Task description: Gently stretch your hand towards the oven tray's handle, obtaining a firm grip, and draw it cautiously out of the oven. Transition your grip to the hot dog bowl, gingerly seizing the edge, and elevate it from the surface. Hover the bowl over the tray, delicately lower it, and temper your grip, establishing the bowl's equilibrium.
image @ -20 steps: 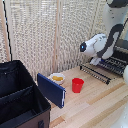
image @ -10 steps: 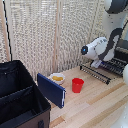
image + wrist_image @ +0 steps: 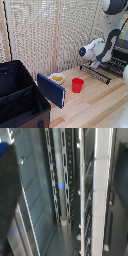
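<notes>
The oven tray [image 3: 102,71] juts as far from the oven [image 3: 121,50] at the bench's far edge as a second ago. The gripper is mostly open. The hot dog bowl [image 3: 57,78] sits unmoved beside the red cup [image 3: 77,85].

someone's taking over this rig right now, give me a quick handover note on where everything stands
Gripper: at the rack, hidden by the arm in the exterior view only; mostly open.
Rack: sticks out of the oven over the table, at the exterior view's right.
Bowl: on the table with yellow food inside, between the blue panel and the red cup.
Done: rack looks at least partly out.
Left: lift the bowl, set it on the rack, let go.
</notes>
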Robot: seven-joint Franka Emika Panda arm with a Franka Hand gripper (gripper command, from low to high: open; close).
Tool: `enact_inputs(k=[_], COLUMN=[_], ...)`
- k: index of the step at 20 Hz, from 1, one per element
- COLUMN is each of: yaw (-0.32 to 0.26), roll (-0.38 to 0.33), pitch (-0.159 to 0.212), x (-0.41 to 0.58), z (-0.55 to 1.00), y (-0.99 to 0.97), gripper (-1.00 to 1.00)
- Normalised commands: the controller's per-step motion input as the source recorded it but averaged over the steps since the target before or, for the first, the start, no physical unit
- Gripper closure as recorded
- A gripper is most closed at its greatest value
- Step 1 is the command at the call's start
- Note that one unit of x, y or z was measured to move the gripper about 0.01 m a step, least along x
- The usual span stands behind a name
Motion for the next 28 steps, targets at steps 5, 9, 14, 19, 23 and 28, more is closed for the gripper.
enact_inputs(k=[5,9,14,19,23,28], yaw=[-0.049,0.000,0.015,0.000,-0.029,-0.071], roll=[0.157,0.099,0.086,0.130,0.146,0.170], pitch=[0.000,0.011,0.021,0.029,0.013,-0.001], x=[0.000,-0.007,-0.001,0.000,0.009,0.057], z=[0.10,0.07,0.03,0.02,0.05,0.13], y=[-0.27,-0.27,-0.18,0.16,0.72,0.75], gripper=[1.00,1.00,1.00,1.00,1.00,1.00])
